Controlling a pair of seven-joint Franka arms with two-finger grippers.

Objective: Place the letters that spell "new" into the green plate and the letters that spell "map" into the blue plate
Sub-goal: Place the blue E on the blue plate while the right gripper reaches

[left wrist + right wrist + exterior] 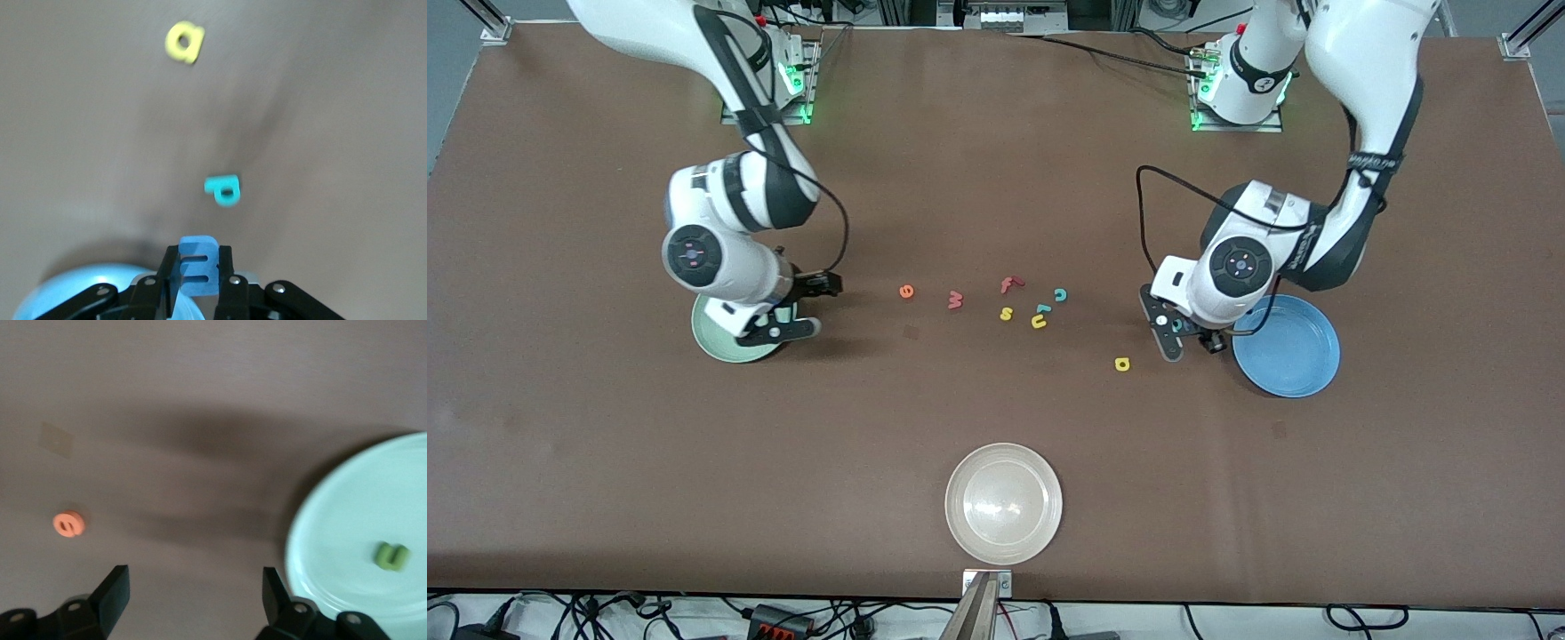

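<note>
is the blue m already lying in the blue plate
No, the left gripper is shut on the blue m, holding it up beside the blue plate.

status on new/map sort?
Done: green n in the green plate; right end effector open over its rim. In hand: left end effector shut on blue m beside the blue plate. Left: e, w, a, p.

Two white arms with black joint bands, black cables, green-lit bases, black fingers [115,587].
</note>
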